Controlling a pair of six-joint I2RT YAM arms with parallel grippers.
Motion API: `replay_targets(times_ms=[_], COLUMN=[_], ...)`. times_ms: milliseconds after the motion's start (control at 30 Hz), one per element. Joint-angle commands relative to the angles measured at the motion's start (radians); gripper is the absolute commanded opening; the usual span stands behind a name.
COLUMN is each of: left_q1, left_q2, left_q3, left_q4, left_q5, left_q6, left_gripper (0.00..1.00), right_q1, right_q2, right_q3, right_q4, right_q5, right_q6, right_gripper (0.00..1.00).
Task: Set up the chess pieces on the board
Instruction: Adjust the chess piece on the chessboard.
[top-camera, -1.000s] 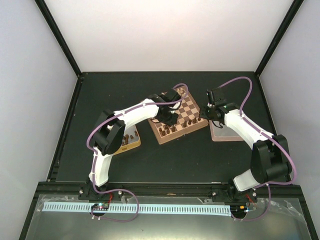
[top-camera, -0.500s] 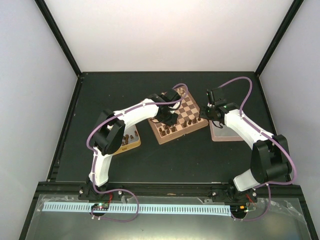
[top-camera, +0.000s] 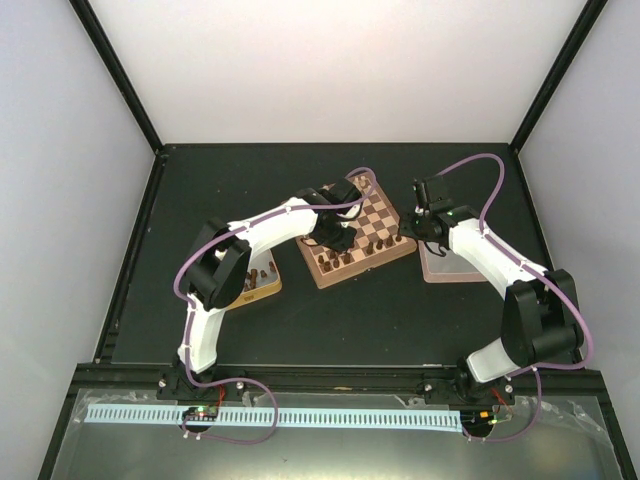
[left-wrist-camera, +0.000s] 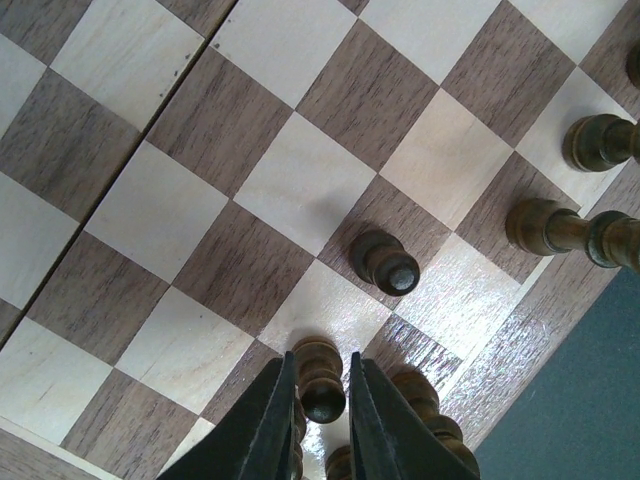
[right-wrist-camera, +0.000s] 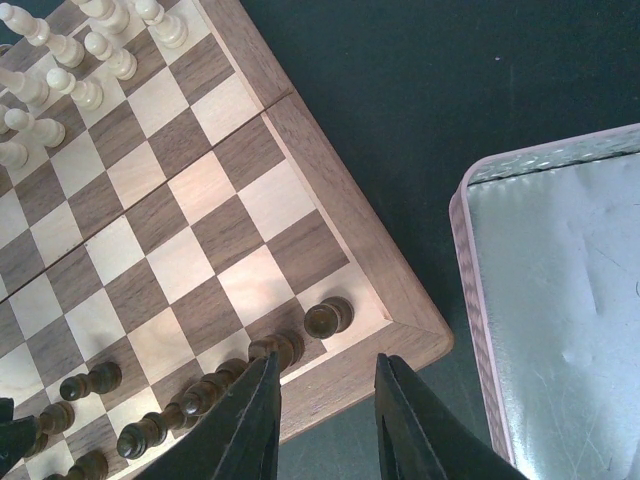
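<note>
The board (top-camera: 365, 271) lies at an angle in the middle of the table. Dark chess pieces (top-camera: 372, 243) stand along its near side. My left gripper (top-camera: 335, 234) is low over the board's near left part. In the left wrist view its jaws (left-wrist-camera: 322, 362) are slightly open around a dark pawn (left-wrist-camera: 322, 388) that stands on a light square. Another dark pawn (left-wrist-camera: 386, 264) stands one square further in. My right gripper (right-wrist-camera: 326, 362) hangs open and empty over the board's corner rim (right-wrist-camera: 342, 200), just short of a dark corner piece (right-wrist-camera: 328, 317).
Cream chessmen (right-wrist-camera: 90, 50) stand on the board's far side. A gold-rimmed tin (top-camera: 262, 286) with a few dark pieces sits left of the board. A pink-rimmed tin (right-wrist-camera: 560, 300) lies right of it, close to my right gripper (top-camera: 408, 232).
The left jaws are slightly open around the pawn. Both arms stay almost where they were, and the right jaws keep the same gap.
</note>
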Motion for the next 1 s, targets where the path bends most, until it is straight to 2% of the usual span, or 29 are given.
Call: replay_targets(times_ms=[0, 100, 400, 967], left_q1=[0.006, 0.006, 0.005, 0.006], left_q2=[0.014, 0.019, 0.022, 0.03], left_q3=[0.0, -0.001, -0.007, 0.015], left_q4=[-0.015, -0.017, 0.015, 0.043], left_q5=[0.015, 0.017, 0.025, 0.027], left_q6=[0.001, 0.003, 0.004, 0.0], left_gripper=[0.19, 0.19, 0.11, 0.14], right_q1=[-0.006, -0.006, -0.006, -0.006], right_q2=[-0.009, -0.009, -0.011, -0.011], right_q3=[-0.009, -0.009, -0.008, -0.01], right_q4=[0.011, 0.012, 0.011, 0.01], right_q5=[-0.003, -0.006, -0.002, -0.002], right_q6=[0.004, 0.006, 0.004, 0.002], right_gripper=[0.27, 0.27, 0.27, 0.27])
